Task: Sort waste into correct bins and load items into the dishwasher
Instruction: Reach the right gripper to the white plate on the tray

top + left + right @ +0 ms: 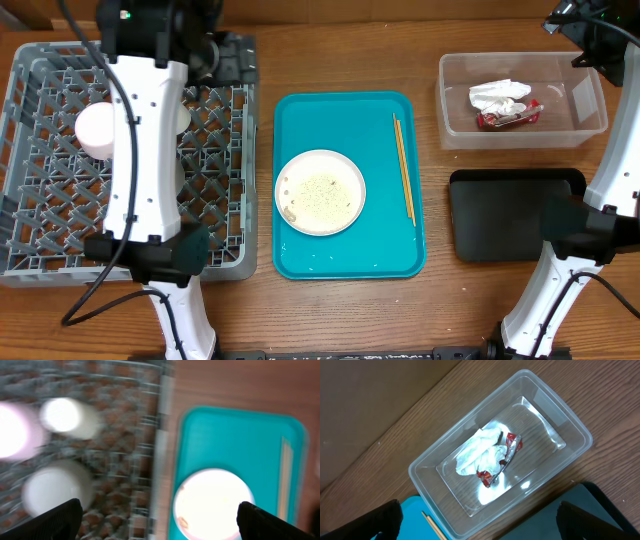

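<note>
A white plate [320, 192] with rice grains lies on the teal tray, with two chopsticks [403, 168] to its right. The clear tub [445, 100] holds the white napkin [497, 95] and the red wrapper [510, 117]. The black tray [515, 215] sits in front of it. The grey dish rack [40, 200] holds a pink bowl [12, 430], a white cup [65, 415] and a grey-white bowl [57, 490]. My left gripper [160, 525] is open and empty above the rack's right edge, and its view is blurred. My right gripper [480, 520] is open and empty above the tub [560, 402].
The teal serving tray [300, 120] lies at the table's middle between rack and bins. My left arm [145, 150] stretches over the rack. My right arm's base [570, 240] stands beside the black tray. Bare wood shows around the tub.
</note>
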Available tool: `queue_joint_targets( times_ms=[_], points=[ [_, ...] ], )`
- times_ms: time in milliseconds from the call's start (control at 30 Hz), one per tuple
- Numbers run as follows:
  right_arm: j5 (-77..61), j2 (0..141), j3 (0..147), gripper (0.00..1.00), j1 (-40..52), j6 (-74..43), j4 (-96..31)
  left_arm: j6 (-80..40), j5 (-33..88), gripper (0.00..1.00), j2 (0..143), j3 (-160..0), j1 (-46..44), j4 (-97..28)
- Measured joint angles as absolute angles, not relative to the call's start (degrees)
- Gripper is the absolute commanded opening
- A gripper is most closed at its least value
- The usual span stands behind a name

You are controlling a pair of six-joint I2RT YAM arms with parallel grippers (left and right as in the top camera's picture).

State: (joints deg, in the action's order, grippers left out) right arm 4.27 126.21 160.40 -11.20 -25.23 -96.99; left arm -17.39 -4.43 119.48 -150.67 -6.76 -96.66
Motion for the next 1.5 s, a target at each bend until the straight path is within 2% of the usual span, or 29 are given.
queue_joint_targets(
  times_ms=[167,367,600,767,800,833,867,933,1033,1067,1233,1267,1367,1500],
  points=[
    [4.3,126.2,160.4,1.00,-11.2,-25.2,-97.0,-23.9,-11.9,1.00,118.4,-150.7,2.8,-96.7],
    [4.3,126.2,160.4,1.00,-11.2,-25.3,-96.9,-26.8,-8.6,1.00,118.2,-150.7,13.8,-96.7],
    [-1.1,126.2,160.4,1.00,-11.2,-26.4,-91.4,-27.1,-6.0,1.00,118.2,-150.7,16.6,-96.7],
    [-15.8,126.2,160.4,1.00,-10.8,-24.8,-93.1,-27.2,-5.4,1.00,118.2,-150.7,16.6,-96.7],
    [-18.8,126.2,160.4,0.96,-10.3,-23.3,-93.6,-27.2,-5.3,1.00,118.2,-150.7,16.6,-96.7],
    [-21.2,126.2,160.4,0.89,-9.4,-21.1,-94.5,-27.2,-5.3,1.00,118.2,-150.7,16.6,-96.7],
    [-22.7,126.3,160.4,0.76,-8.2,-19.0,-95.7,-27.2,-5.1,1.00,118.2,-150.7,16.6,-96.7],
    [-24.1,126.7,159.8,0.60,-4.2,-15.1,-96.8,-27.2,-5.1,1.00,118.2,-150.7,16.6,-96.7],
    [-22.9,127.2,155.4,0.42,3.9,-11.5,-96.1,-27.2,-5.0,1.00,118.2,-150.7,16.6,-96.7],
    [-21.7,127.5,152.8,0.40,7.3,-10.8,-95.3,-27.2,-4.9,1.00,118.2,-150.7,16.6,-96.7],
    [-14.9,131.0,140.7,0.44,20.0,-8.9,-89.2,-27.2,-4.9,1.00,118.2,-150.7,16.6,-96.7],
    [-13.4,131.8,138.5,0.46,21.7,-8.7,-88.2,-27.2,-4.9,1.00,118.2,-150.7,16.6,-96.7],
    [-9.3,133.0,131.4,0.60,26.0,-8.6,-84.8,-27.2,-4.9,1.00,118.2,-150.7,16.6,-96.7],
    [-4.8,133.1,124.8,0.64,28.7,-7.7,-81.9,-27.2,-4.9,1.00,118.2,-150.7,16.6,-96.7]
  ],
)
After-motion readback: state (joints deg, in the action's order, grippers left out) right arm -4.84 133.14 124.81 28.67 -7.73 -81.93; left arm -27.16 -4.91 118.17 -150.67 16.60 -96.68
